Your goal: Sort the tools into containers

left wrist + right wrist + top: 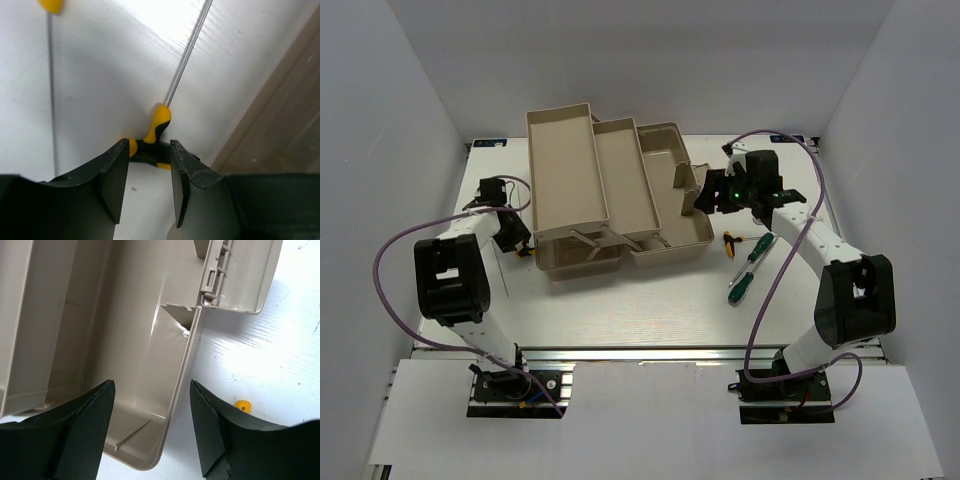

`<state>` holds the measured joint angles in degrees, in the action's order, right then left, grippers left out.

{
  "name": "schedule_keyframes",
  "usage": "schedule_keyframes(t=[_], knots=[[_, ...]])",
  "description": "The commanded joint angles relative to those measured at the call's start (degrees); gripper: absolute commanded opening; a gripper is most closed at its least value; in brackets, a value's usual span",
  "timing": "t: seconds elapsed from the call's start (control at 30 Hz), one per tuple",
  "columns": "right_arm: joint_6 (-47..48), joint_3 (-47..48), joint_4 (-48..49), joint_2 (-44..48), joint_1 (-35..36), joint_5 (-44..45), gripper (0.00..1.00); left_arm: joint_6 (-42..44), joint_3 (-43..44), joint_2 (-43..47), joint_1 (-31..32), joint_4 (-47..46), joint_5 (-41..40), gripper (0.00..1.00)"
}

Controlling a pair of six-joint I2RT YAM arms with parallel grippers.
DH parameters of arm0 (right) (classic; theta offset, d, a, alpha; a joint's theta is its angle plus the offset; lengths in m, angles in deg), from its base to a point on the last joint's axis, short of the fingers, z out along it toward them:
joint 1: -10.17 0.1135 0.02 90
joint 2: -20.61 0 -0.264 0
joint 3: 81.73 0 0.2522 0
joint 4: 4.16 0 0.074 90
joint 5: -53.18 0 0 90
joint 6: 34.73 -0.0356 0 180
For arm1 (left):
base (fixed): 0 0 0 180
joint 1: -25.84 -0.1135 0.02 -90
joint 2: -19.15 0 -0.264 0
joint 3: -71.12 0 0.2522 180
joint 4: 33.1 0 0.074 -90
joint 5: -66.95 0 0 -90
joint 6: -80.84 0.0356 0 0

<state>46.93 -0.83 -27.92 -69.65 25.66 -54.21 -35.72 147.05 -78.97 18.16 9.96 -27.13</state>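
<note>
The beige toolbox stands open at mid table with a long tray (563, 165), a second tray (625, 180) and the deeper base (672, 205). My left gripper (518, 240) is open and low at the toolbox's left side. In the left wrist view the gripper (148, 150) has a yellow-and-black T-handle hex key (156, 131) lying just beyond its fingertips. My right gripper (705, 195) is open and empty over the base's right rim (186, 360). Two green-handled screwdrivers (758, 250) (740, 285) and another hex key (730, 243) lie right of the base. No wrench shows.
A second hex key's yellow end (51, 5) and thin shaft lie left of the first. The toolbox wall (285, 115) is close on the left gripper's right. A yellow tip (242, 405) lies on the white table beside the base. Purple cables loop from both arms. White walls enclose the table.
</note>
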Motion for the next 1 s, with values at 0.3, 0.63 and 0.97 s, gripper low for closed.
schedule_keyframes(t=[0.3,0.63,0.97], knots=[[2.45,-1.66,0.77,3.24,-1.16,-4.76,0.68,2.92,3.84,-6.37,3.11,-1.0,-4.35,0.45],[1.57,-1.04,-0.02,3.6,-1.95,-6.08,0.68,3.63,-5.13,-2.34,3.02,-2.84,-5.42,0.1],[2.27,0.1,-0.46,4.21,-2.04,-9.24,0.68,4.15,12.17,3.73,3.02,4.0,-13.21,0.0]])
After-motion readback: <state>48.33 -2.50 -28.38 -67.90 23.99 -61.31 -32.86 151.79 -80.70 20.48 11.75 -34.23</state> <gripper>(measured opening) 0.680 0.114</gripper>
